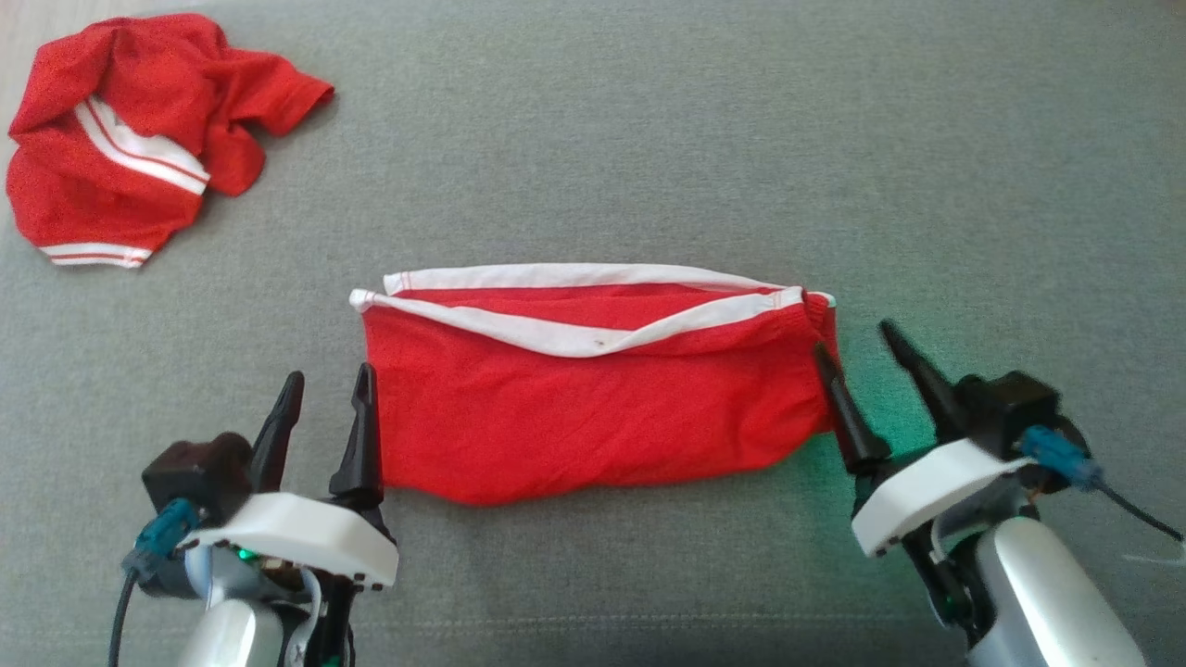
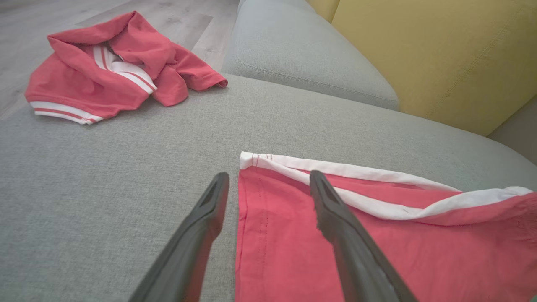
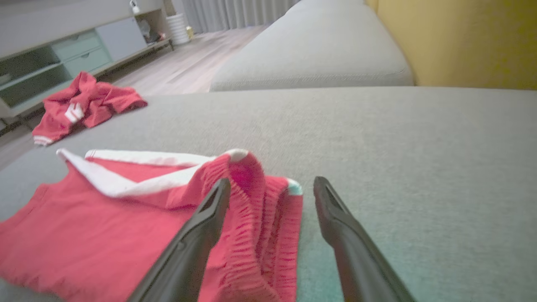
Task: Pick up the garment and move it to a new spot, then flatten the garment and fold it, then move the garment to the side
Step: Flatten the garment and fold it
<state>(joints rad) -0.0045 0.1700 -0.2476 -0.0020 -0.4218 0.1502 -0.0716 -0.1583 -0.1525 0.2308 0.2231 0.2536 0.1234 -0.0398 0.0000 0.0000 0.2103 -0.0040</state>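
The garment (image 1: 593, 408) is red with white trim and lies folded into a flat band on the grey sofa seat (image 1: 649, 139). My left gripper (image 1: 331, 372) is open at its left end. In the left wrist view the left gripper (image 2: 269, 175) straddles the garment's (image 2: 377, 251) edge, one finger over the cloth and one over the seat. My right gripper (image 1: 851, 335) is open at the right end. In the right wrist view the right gripper (image 3: 272, 181) has its left finger over the garment's (image 3: 105, 226) gathered end. Neither gripper grips the cloth.
A second red top with white stripes (image 1: 139, 139) lies crumpled at the seat's far left corner, near the edge above the wooden floor (image 2: 42, 12). A yellow back cushion (image 2: 440, 54) and another grey seat cushion (image 2: 302, 54) lie beyond.
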